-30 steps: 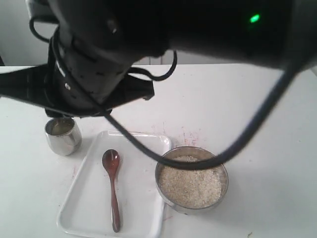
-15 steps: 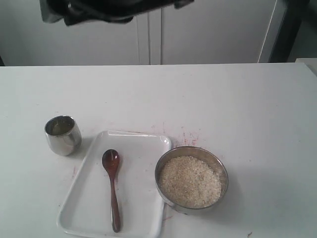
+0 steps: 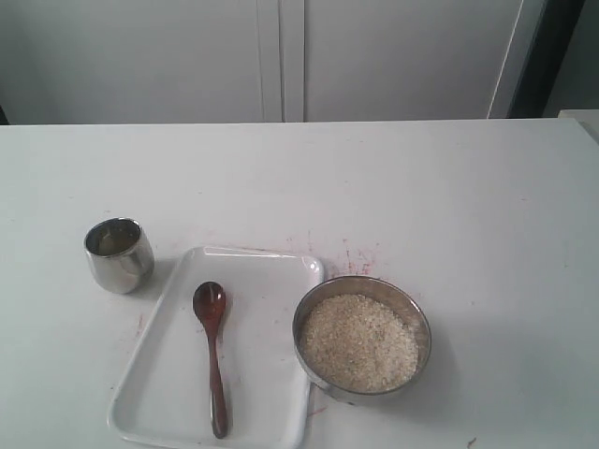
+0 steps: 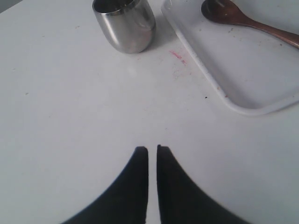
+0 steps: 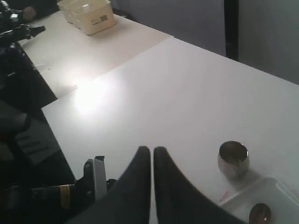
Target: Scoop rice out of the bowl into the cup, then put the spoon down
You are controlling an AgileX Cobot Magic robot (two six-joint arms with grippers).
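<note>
- Rice (image 3: pixel 360 341) lies heaped in the bowl (image 3: pixel 361 279), which sits on the table (image 3: pixel 421 187) just beside the white tray (image 3: pixel 271 374); the spoon (image 3: pixel 214 355) lies flat in that tray, oval end toward the far side; the cup (image 3: pixel 119 257) stands upright off the tray's other side, well apart from the bowl; we see neither arm in this exterior view.
- Left wrist view: the left gripper (image 4: pixel 152 148) hangs above bare table, its jaws almost together on nothing; the cup (image 4: pixel 125 25) and the spoon's oval end (image 4: pixel 224 11) lie ahead of it, untouched.
- Right wrist view: the right gripper (image 5: pixel 152 148) sits high over the table, jaws pressed together and empty; the cup (image 5: pixel 233 158) and a corner of the tray show far below.
- We judge that scooping is over and the spoon set down; the step in hand is drawing back the right arm; the next move calls for no new grasp, only for that arm to return to rest and leave the spoon where it lies, low against the flat tray floor.
</note>
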